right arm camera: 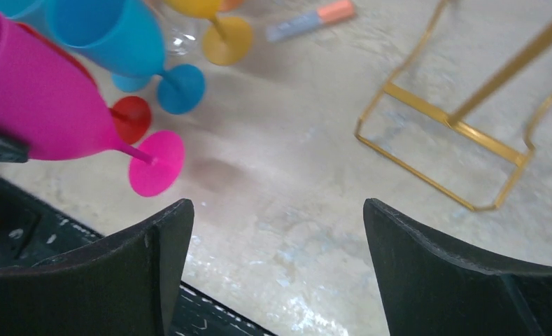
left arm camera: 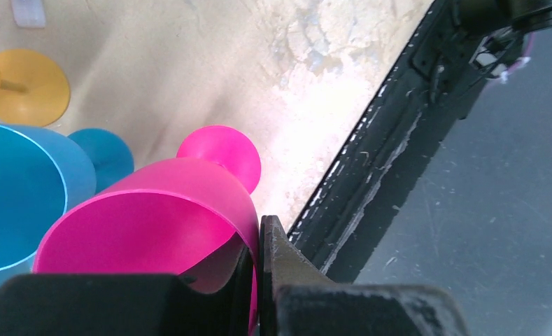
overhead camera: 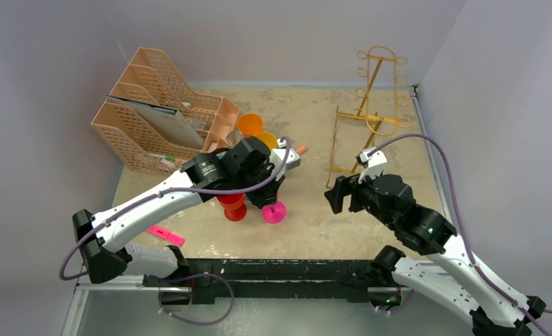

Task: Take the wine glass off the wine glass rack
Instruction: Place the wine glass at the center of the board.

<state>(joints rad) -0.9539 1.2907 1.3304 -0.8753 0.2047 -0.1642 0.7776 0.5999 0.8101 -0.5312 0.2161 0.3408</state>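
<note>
- the pink wine glass (right arm camera: 42,98) is being pinched at its rim by the left jaws, which are being pressed together on the thin wall of the bowl, one finger inside it and one outside.
- the glass is being held tilted, with the bowl up by the end of the left arm (overhead camera: 154,199) and the round foot low down, toward the near edge of the surface (overhead camera: 308,224); whether the foot is touching the surface cannot be told.
- the glass is being held off the wine glass rack (overhead camera: 371,105) and well apart from it, to its left, near the middle of the surface.
- the rack is being seen at the far right of the surface, its gold wire base lying flat and its looped post rising toward the back wall.
- the right jaws are being held spread wide with nothing between them, over bare surface between the pink glass and the base of the rack.
- a blue glass (right arm camera: 112,35) and a red glass (overhead camera: 232,206) are being seen just beside the pink one, with a yellow glass (right arm camera: 224,38) and an orange glass (overhead camera: 250,124) farther back.
- a grey-and-orange marker (right arm camera: 311,19) is lying beyond the glasses.
- a peach lattice organiser (overhead camera: 154,112) is standing at the far left, and a flat pink item (overhead camera: 165,235) is lying near the left arm's base.
</note>
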